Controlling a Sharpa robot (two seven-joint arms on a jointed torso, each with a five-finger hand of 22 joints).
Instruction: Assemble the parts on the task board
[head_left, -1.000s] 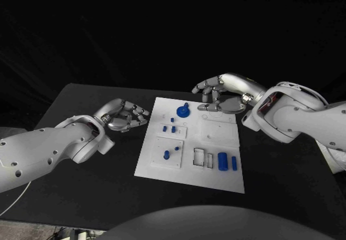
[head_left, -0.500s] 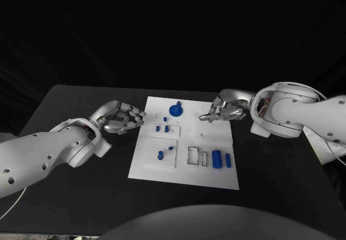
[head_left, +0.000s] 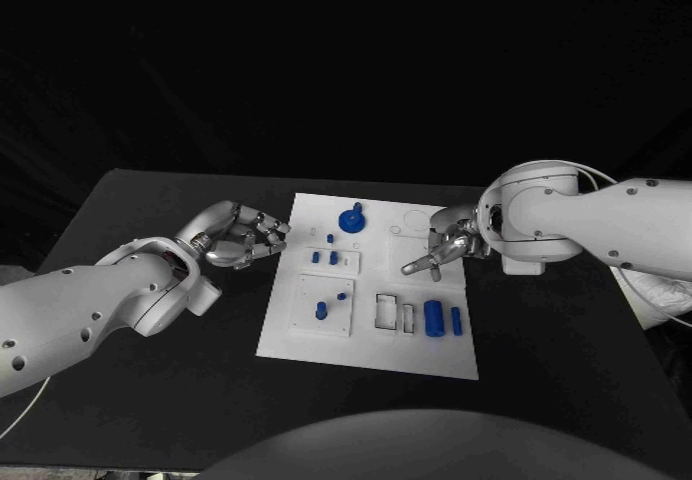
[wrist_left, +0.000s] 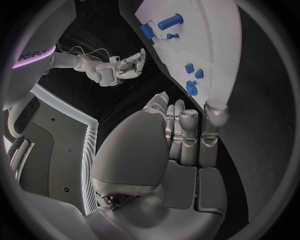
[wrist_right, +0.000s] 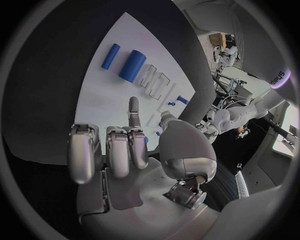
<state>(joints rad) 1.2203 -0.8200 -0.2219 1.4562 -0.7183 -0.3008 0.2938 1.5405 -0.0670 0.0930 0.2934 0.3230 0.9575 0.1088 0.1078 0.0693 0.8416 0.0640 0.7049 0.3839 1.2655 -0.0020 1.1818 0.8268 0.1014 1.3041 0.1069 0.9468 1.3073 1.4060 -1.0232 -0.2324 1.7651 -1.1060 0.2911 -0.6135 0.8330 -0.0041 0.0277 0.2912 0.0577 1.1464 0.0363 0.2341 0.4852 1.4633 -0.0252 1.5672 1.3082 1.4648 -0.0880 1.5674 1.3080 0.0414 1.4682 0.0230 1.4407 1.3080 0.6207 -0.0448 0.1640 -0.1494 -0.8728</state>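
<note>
right hand (head_left: 447, 250) points a finger over the task board (head_left: 368, 345); left hand (head_left: 238, 235), fingers curled, hovers beside it above the desk (head_left: 144, 400).

You are looking at a black table (head_left: 159, 400) with a matte top, its far edge running straight across and its corners angling toward you. Behind it the room falls away into near-total darkness, with no wall or floor to make out. From the right wrist view, cluttered equipment on stands (wrist_right: 225, 47) sits off at the room's bright edge.
</note>
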